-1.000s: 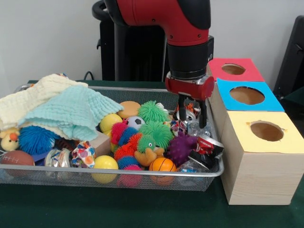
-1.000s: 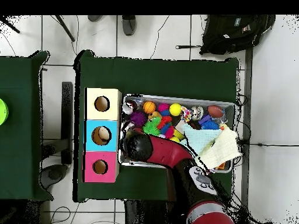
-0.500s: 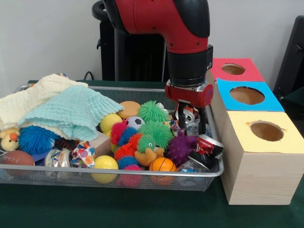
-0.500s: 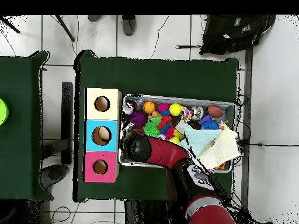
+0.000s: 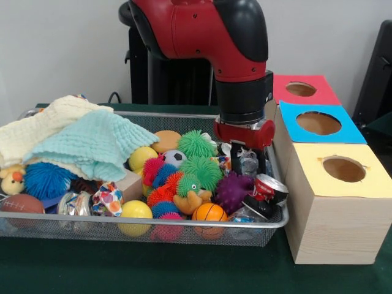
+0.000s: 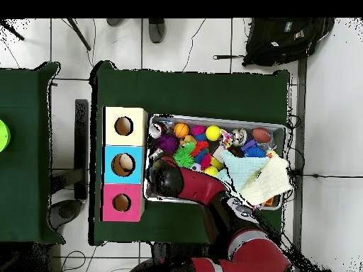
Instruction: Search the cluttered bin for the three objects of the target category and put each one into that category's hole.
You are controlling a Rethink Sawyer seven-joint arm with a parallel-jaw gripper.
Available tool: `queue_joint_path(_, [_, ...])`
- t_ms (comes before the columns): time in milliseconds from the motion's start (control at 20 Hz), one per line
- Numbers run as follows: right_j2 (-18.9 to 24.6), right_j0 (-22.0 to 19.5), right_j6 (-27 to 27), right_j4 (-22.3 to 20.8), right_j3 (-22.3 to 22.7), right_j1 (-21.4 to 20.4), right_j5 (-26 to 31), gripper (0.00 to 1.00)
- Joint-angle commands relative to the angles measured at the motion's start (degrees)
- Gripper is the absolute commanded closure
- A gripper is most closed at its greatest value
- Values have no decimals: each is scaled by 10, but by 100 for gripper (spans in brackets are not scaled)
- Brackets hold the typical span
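Lowered since a second ago, gripper (image 5: pixel 248 160) sunk among crinkled cans (image 5: pixel 250 160) at the wire bin's (image 5: pixel 184 231) three o'clock end, fingers straddling clear crumpled plastic, grip uncertain, holed boxes (image 5: pixel 334 193) just beside.

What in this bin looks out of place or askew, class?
Two knitted cloths are draped over the toys at one end of the wire bin, spilling over its rim. Beside the gripper, a crushed can lies tilted among the soft toys.

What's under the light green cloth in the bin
A blue spiky ball and part of a tan block peek out below the mint cloth, which rests partly on a cream cloth. Anything deeper beneath is covered.
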Motion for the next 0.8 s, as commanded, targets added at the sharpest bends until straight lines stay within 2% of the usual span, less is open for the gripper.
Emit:
queue_joint_path(50, [55,-9,43,-29,1,42,0,0])
queue_joint_path(150, [52,-6,35,-38,-2,42,-4,0])
queue_joint_path(200, [50,-5,38,-41,-2,42,-8,100])
queue_joint_path(500, [53,-7,53,-35,0,42,-14,100])
queue_joint_path(800, [50,-5,47,-30,-1,35,10,100])
